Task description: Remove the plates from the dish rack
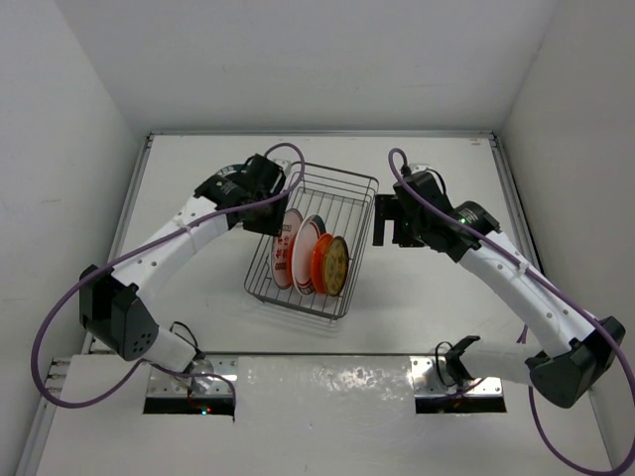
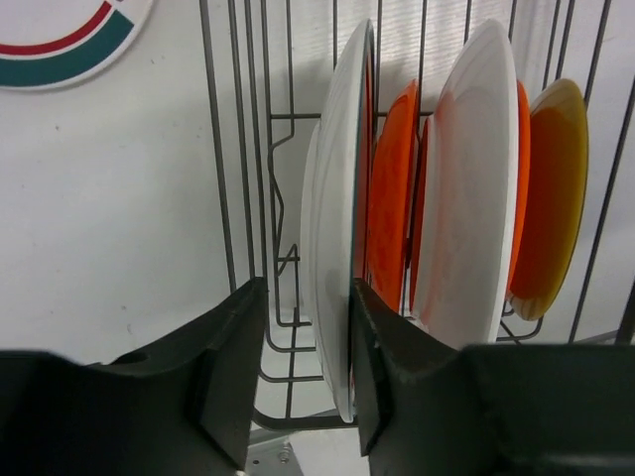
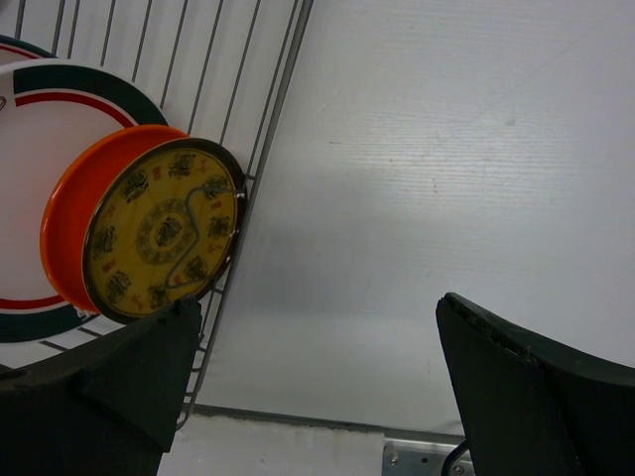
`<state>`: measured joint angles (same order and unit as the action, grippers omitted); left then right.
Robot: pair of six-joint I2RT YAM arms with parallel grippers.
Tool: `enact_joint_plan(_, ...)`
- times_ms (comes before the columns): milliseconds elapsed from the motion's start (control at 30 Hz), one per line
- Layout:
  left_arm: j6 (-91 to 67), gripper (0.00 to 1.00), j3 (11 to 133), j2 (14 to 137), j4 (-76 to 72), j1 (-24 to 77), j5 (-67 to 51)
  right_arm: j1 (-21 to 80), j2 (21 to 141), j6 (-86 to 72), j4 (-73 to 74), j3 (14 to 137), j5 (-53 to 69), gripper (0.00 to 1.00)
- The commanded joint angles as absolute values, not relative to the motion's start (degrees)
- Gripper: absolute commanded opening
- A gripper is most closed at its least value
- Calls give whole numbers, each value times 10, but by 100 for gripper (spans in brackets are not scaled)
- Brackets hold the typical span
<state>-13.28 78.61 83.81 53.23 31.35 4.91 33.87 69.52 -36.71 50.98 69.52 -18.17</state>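
Note:
The dish rack (image 1: 342, 198) stands mid-table with several plates upright in it: a white red-patterned plate (image 1: 285, 248), a teal-rimmed white one (image 1: 307, 245), an orange one (image 1: 321, 264) and a tan-yellow one (image 1: 337, 266). My left gripper (image 1: 270, 213) is at the rack's left end. In the left wrist view it (image 2: 306, 367) is open and straddles the first white plate (image 2: 335, 218); the right pad touches the plate and the left pad stands apart. My right gripper (image 1: 392, 226) is open and empty beside the rack's right side, over bare table (image 3: 317, 377).
A white plate with a teal and red rim (image 2: 60, 40) lies flat on the table outside the rack's left wall; it does not show in the top view. In the right wrist view, the yellow plate (image 3: 164, 233) leans against the rack's wire wall (image 3: 273, 119). Walls enclose the table.

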Motion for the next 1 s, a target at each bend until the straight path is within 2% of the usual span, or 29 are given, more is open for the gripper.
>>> enact_joint_plan(0,-121,34,787,842,543,327,81,337,693,-388,491,684,-179,99)
enact_joint_plan(100,-123,31,795,852,551,330,83,338,687,-398,490,676,-181,99)
enact_joint_plan(200,-126,18,815,859,564,337,91,338,684,-405,490,671,-181,99)
enact_joint_plan(467,-146,0,923,872,632,339,142,338,676,-411,491,670,-193,99)
enact_joint_plan(700,-191,0,951,872,671,338,250,338,679,-408,496,676,-197,99)
enact_joint_plan(800,-224,0,985,875,706,339,351,338,683,-404,498,682,-198,99)
enact_joint_plan(967,-234,0,1086,887,714,338,402,338,692,-403,491,677,-193,99)
